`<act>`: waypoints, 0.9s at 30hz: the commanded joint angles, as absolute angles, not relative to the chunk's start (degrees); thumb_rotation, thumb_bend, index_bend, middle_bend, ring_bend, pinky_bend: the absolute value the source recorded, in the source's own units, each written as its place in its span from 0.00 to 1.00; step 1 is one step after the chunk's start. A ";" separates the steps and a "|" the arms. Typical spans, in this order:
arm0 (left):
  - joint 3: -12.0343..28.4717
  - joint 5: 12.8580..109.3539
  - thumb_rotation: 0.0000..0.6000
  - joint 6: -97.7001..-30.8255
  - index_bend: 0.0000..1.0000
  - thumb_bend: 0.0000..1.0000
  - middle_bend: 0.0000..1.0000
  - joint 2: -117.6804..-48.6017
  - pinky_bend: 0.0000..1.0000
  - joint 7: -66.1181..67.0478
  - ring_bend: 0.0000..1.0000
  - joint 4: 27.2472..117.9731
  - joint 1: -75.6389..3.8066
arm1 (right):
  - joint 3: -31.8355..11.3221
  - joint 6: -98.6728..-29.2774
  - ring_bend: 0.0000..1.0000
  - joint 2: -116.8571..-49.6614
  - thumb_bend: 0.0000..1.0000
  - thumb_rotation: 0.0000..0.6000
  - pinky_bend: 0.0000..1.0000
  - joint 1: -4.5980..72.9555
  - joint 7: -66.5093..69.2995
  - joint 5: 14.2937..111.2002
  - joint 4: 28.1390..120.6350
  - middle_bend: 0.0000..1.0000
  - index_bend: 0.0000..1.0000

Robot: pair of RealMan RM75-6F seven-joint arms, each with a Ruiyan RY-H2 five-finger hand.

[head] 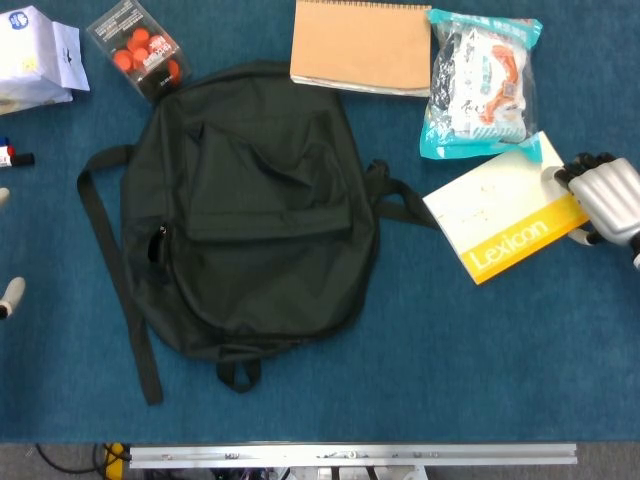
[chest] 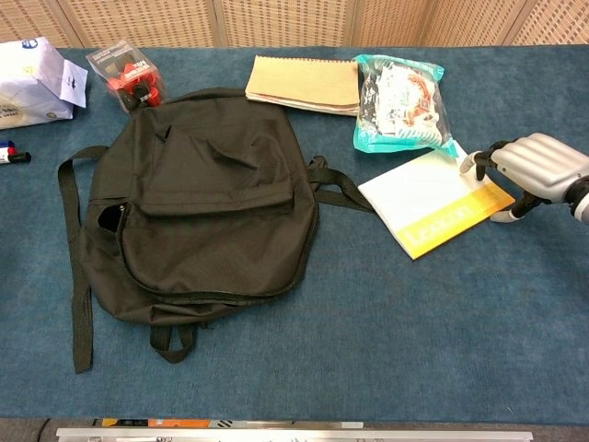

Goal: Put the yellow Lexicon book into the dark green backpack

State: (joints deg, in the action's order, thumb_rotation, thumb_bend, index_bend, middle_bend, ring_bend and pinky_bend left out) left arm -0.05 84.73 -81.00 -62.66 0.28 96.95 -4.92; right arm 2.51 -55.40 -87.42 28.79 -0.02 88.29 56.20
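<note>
Now | right hand (chest: 532, 168) grips Lexicon book's (chest: 433, 203) right edge | backpack (chest: 207, 198) leftward, its strap reaching the book's left edge

Along the far edge: white bag (head: 35, 55); orange-ball box (head: 140, 48); spiral notebook (head: 361, 46); teal packet (head: 480, 82).

backpack (head: 250, 210): left of my book, its strap touching it
book (head: 500, 215): under my right hand's (head: 605, 200) fingers
notebook (head: 360, 45): behind backpack
</note>
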 commanded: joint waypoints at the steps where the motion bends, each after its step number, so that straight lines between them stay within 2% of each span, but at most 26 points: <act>1: -0.10 84.72 0.98 -80.81 0.09 0.25 0.07 -62.70 0.05 0.09 0.06 96.91 -4.98 | 2.55 -55.55 0.28 -87.74 0.23 1.00 0.36 28.85 0.36 88.45 55.78 0.42 0.28; 5: -0.13 84.76 0.98 -80.61 0.09 0.25 0.07 -62.71 0.05 -0.22 0.06 96.86 -5.08 | 2.50 -56.87 0.31 -88.34 0.36 1.00 0.39 28.77 2.21 89.06 54.96 0.45 0.31; 8: -0.09 84.82 0.97 -80.60 0.09 0.25 0.07 -62.66 0.05 -0.36 0.06 96.93 -5.14 | 2.60 -58.49 0.33 -88.51 0.41 1.00 0.41 28.77 3.63 90.07 54.56 0.46 0.33; 16: -0.13 84.82 0.96 -79.63 0.09 0.25 0.07 -62.89 0.05 -0.97 0.06 96.80 -5.68 | 2.05 -61.10 0.37 -89.59 0.47 1.00 0.44 29.26 5.76 91.26 52.98 0.49 0.38; 27: 0.15 84.66 0.95 -79.47 0.09 0.25 0.07 -62.84 0.05 -2.13 0.06 96.68 -5.98 | -1.21 -64.60 0.39 -91.88 0.52 1.00 0.47 30.76 7.52 90.63 51.32 0.51 0.41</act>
State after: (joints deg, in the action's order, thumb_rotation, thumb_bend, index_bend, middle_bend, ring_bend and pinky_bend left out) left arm 0.14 84.66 -79.47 -62.84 -2.12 96.68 -5.97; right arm -1.07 -64.49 -91.75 30.63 7.47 90.74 51.36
